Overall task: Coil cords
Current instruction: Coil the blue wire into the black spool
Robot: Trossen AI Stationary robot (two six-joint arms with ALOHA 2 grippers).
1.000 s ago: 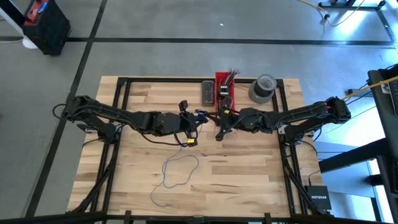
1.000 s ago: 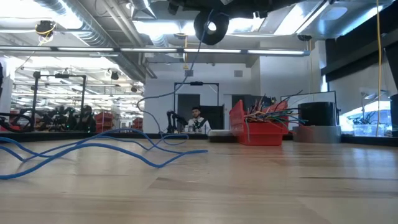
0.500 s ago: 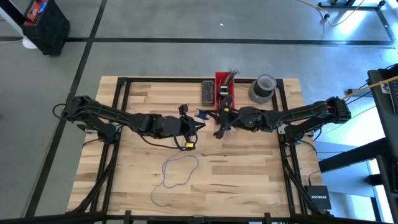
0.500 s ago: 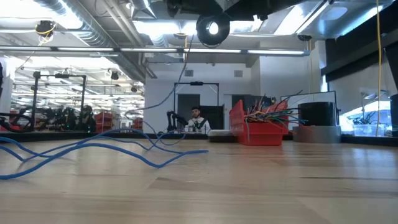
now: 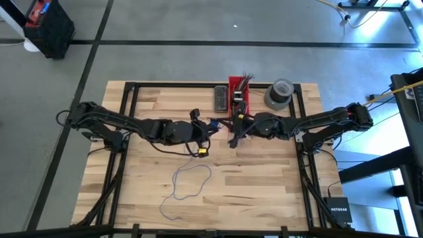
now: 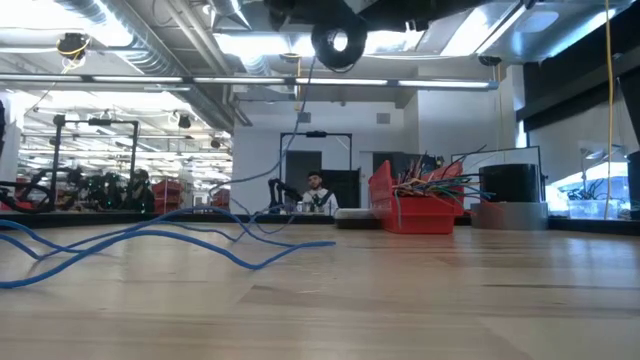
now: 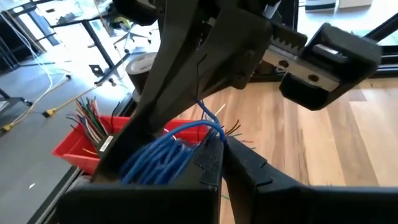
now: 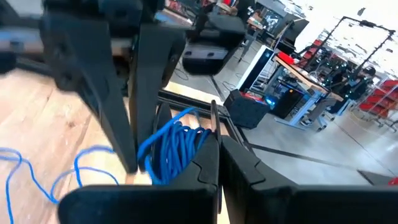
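Both my grippers meet high over the middle of the table, each shut. A blue cord is wound into a small coil (image 7: 165,155) (image 8: 174,146) that spans from my left gripper (image 7: 221,152) (image 5: 211,125) to my right gripper (image 8: 217,155) (image 5: 231,129). From the coil a slack strand (image 6: 298,120) hangs down to the table. The rest of the cord lies on the table in loose loops (image 5: 190,180) (image 6: 150,238). My left gripper has the coil's one end at its shut fingertips (image 7: 214,134), where blue strands run in from the side. A short strand end (image 7: 204,112) sticks out past them. The coil hangs clear of the table. Whether a strand is pinched or only looped round, I cannot tell. My right gripper has the coil's other end against its shut fingertips (image 8: 208,134), the fingers about level and lying across the strands. The coil bulges out beside them toward my left gripper's finger (image 8: 132,124). Pinched or looped round, I cannot tell.
At the table's far edge stand a red bin (image 5: 239,92) (image 6: 415,205) of multicoloured wire ends, a grey tape roll (image 5: 279,92) and a dark flat device (image 5: 220,98). A small yellow tag (image 5: 201,152) hangs under the left arm. The near half holds only the loose cord.
Both grippers have stayed in place, shut. The slack strand hanging from the coil has swung a little and its bend sits slightly lower.
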